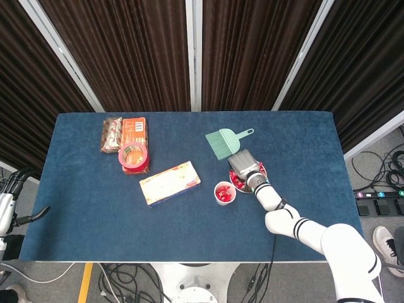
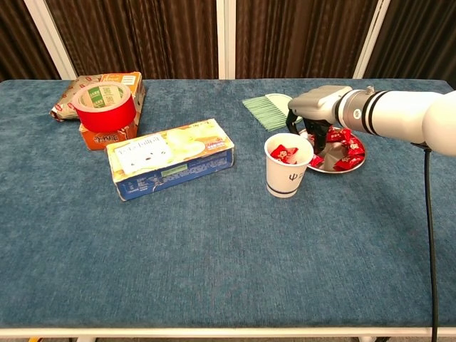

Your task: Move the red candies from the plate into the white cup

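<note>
1. Right hand (image 2: 318,117) down over the near-left edge of the plate (image 2: 354,163), dark fingers (image 2: 318,139) hanging curled toward the candies; whether anything is pinched between them, cannot tell from either view.
2. Left hand (image 1: 7,205) parked off the desk's left edge in the head view only, cut by the frame, grip unreadable; missing from the chest view altogether.
3. Chest view alone giving the side-on look: white cup (image 2: 288,165) upright just left of the plate, red candies (image 2: 345,144) heaped on the plate's right half, a couple of red wrappers showing inside the cup rim.
4. Head view alone looking straight down into the cup (image 1: 224,192), red filling its mouth, plate mostly under the hand there.
5. Count: one plate, one white cup, one teal brush (image 1: 225,142), one red tape roll (image 2: 105,107), one long yellow-and-blue box (image 2: 169,157), one orange box (image 1: 134,132) under the tape, one snack packet (image 1: 112,134) beside it.
6. Candies too bunched and partly covered by the hand for an exact count; several on the plate, a few in the cup.
7. Brush handle hidden behind the hand in the chest view, plain in the head view; all on the blue desk (image 2: 214,256).
</note>
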You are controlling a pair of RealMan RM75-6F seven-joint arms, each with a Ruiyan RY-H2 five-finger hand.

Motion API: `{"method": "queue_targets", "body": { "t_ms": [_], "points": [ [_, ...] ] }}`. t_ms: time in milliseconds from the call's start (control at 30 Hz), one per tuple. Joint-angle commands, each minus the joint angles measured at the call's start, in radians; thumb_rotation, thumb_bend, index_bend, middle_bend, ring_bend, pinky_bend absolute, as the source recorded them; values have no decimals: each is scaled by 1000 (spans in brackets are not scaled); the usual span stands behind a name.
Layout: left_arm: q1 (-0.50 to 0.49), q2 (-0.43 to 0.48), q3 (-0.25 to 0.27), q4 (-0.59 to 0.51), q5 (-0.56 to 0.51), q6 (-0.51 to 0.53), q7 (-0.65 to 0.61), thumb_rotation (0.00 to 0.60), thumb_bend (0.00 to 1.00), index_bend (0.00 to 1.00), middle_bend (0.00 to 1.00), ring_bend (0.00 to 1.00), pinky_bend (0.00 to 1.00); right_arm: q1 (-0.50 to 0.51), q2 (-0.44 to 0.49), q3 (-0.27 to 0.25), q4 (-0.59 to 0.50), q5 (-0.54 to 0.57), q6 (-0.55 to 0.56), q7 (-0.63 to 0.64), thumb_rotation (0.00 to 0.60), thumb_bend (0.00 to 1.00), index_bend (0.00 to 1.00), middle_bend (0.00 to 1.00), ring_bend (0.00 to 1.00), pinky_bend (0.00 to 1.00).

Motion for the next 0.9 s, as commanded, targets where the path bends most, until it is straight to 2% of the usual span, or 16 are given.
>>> {"method": "queue_targets", "body": {
  "t_ms": [33, 500, 667, 900],
  "points": [
    [0, 0, 0, 0, 0, 1, -2, 161, 91, 166, 156, 99, 203, -1, -2, 0, -2, 8, 2, -8, 600, 132, 556, 1000, 1000, 1000],
    [-1, 2, -1, -9, 4, 6, -3, 160, 91, 166, 155, 99, 204, -19, 39, 11, -81, 17, 69, -37, 600, 276, 634, 1000, 1000, 1000],
    [0, 3, -1, -13, 5, 10, -2, 162, 92, 166, 156, 99, 203, -27, 63, 15, -123, 12, 95, -44, 600, 294, 644, 1000, 1000, 1000],
    [-1, 6, -3, -20, 7, 13, 3, 161, 91, 166, 155, 99, 203, -36, 162, 41, -301, -26, 196, -67, 600, 295, 643, 1000, 1000, 1000]
  ]
}}
